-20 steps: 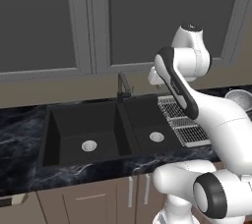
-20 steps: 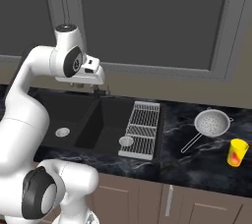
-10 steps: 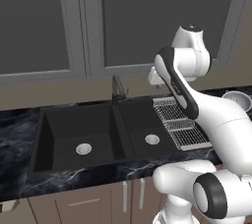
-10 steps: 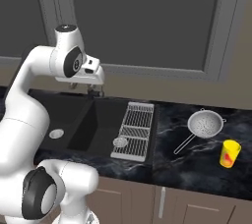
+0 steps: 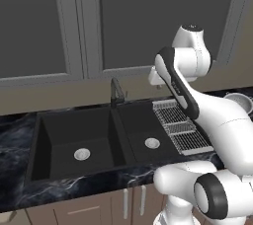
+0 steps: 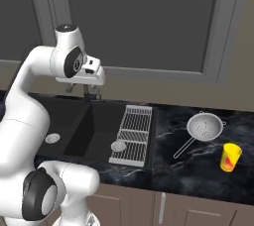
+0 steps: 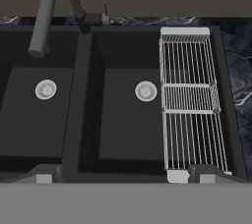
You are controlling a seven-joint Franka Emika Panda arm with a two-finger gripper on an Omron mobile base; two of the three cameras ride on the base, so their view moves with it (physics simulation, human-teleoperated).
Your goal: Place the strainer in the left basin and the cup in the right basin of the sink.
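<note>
Waiting on counter right of black double sink: round silver mesh strainer, small yellow cup just beside it. Wide left basin, narrow right basin hold nothing yet. Gripper wide open, holds nothing. Both jobs left.

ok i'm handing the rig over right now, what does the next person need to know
Hand: open and holding nothing, hovering above the sink.
Strainer: on the counter right of the drying rack, handle pointing toward the front edge.
Cup: upright on the counter, right of and nearer than the strainer.
Left basin and right basin: nothing in them.
Done: nothing placed.
Left: strainer into left basin, cup into right basin.
</note>
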